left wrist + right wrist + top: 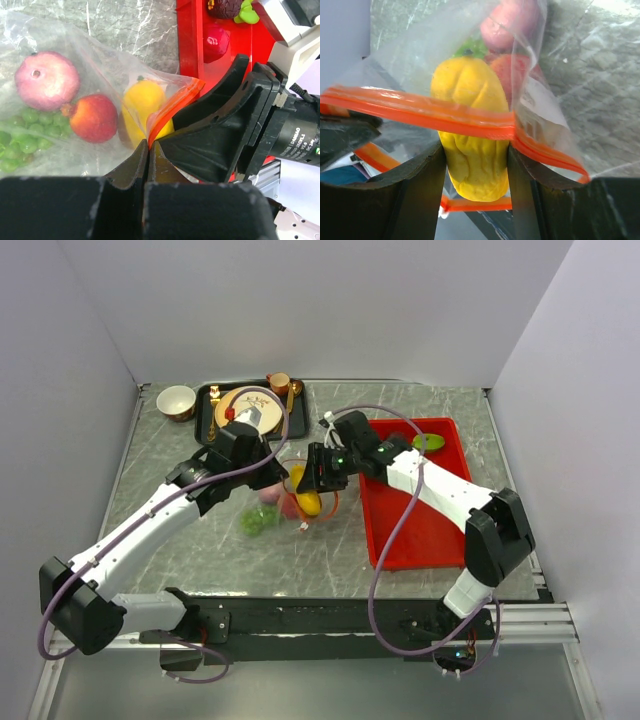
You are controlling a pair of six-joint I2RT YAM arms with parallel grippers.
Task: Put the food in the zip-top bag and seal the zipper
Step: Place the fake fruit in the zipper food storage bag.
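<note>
The clear zip-top bag (268, 512) lies mid-table with its mouth held up. My left gripper (148, 145) is shut on the orange-red zipper (172, 105) at the mouth edge; in the top view it (268, 470) sits behind the bag. My right gripper (476, 165) is shut on the yellow oblong food (472, 135) and holds it in the bag's mouth, the zipper strip (420, 112) crossing in front. Inside the bag are a pink-purple fruit (47, 80), a red round fruit (92, 117) and green grapes (20, 135). The right gripper (314, 490) meets the bag from the right.
A red tray (425, 510) lies to the right with a green piece (430, 441); the left wrist view shows a red piece (216, 41) and a dark purple piece (225, 7) on it. A black tray with a cream plate (250, 412) and a cup (176, 401) stand at the back left.
</note>
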